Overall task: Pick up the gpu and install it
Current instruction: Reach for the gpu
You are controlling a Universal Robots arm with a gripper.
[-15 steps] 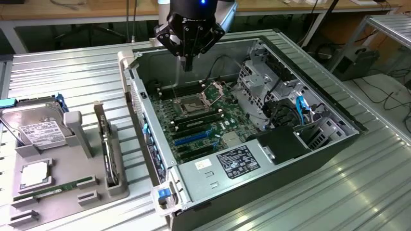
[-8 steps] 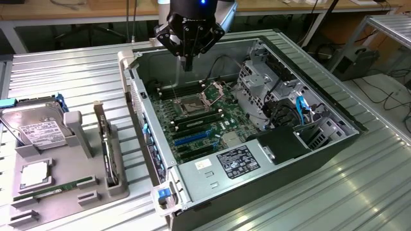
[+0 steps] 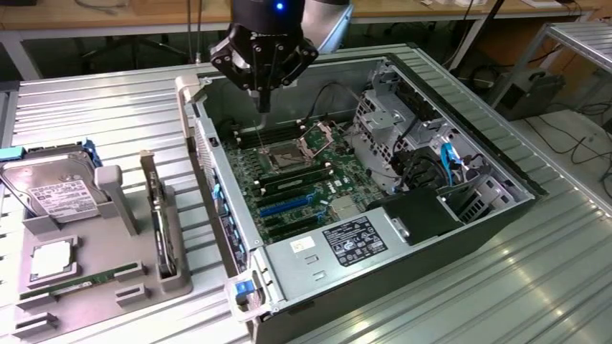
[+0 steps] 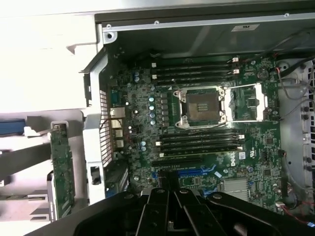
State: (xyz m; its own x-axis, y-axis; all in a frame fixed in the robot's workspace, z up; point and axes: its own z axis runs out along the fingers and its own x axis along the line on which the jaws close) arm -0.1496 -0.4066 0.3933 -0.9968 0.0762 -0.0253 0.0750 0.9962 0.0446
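Observation:
The gpu (image 3: pixel 159 223) is a thin dark card standing on edge in a slot of the grey holder (image 3: pixel 113 215), at the exterior view's left of the open computer case (image 3: pixel 497 208). In the wrist view the gpu (image 4: pixel 62 169) shows its circuit side. My gripper (image 3: pixel 262 107) hangs shut and holds nothing, above the far part of the motherboard (image 3: pixel 330 175) near the processor socket (image 3: pixel 287 154). It is well away from the gpu. In the wrist view my gripper (image 4: pixel 170 188) appears beside the blue expansion slots (image 4: pixel 199 173) of the motherboard (image 4: pixel 142 123).
The holder also carries a silver hard drive (image 3: pixel 59 193), a processor (image 3: pixel 50 259) and a green memory stick (image 3: pixel 82 281). Inside the case are a drive cage (image 3: pixel 388 125), cables and a grey power supply (image 3: pixel 421 215). The case wall (image 3: pixel 212 179) stands between gpu and motherboard.

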